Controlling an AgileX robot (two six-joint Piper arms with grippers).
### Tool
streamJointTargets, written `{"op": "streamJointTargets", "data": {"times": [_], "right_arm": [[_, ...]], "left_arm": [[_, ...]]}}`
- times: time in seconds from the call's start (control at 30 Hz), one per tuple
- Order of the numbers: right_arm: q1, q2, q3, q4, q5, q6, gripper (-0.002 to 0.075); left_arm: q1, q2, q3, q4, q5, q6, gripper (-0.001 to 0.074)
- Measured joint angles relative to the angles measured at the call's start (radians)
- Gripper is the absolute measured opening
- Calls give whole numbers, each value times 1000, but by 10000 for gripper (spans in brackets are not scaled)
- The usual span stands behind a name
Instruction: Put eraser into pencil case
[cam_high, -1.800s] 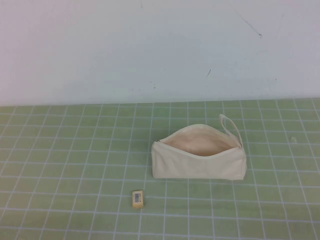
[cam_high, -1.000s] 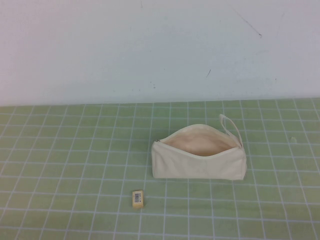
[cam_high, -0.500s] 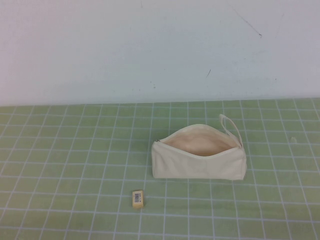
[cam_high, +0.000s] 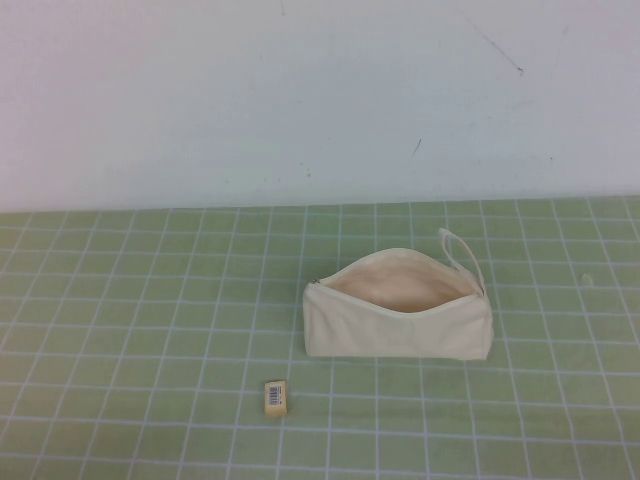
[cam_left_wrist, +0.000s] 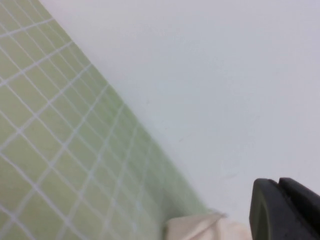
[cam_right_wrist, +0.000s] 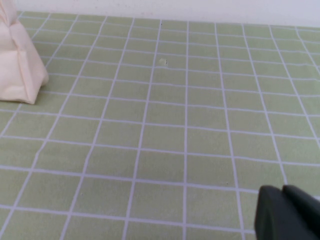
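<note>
The eraser (cam_high: 276, 395), a tiny tan block with a barcode label, lies on the green grid mat near the front, left of centre. The cream pencil case (cam_high: 397, 325) stands behind and to the right of it, its zip mouth open and its loop (cam_high: 460, 255) at the right end. Neither gripper shows in the high view. My left gripper (cam_left_wrist: 278, 184) is shut and empty, and a corner of the case (cam_left_wrist: 195, 227) shows beside it. My right gripper (cam_right_wrist: 282, 192) is shut and empty above the mat, with one end of the case (cam_right_wrist: 15, 65) well away from it.
The green grid mat (cam_high: 150, 300) covers the table up to a white wall (cam_high: 300, 100) at the back. A small pale speck (cam_high: 587, 279) lies on the mat right of the case and also shows in the right wrist view (cam_right_wrist: 162, 61).
</note>
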Motion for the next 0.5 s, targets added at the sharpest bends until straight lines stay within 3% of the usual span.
{"op": "streamJointTargets", "data": {"times": [0.3, 0.5], "right_arm": [[0, 0, 0, 0, 0, 0, -1], [0, 0, 0, 0, 0, 0, -1]], "left_arm": [[0, 0, 0, -324, -132, -31, -2], [0, 0, -17, -311, -93, 118, -2]]}}
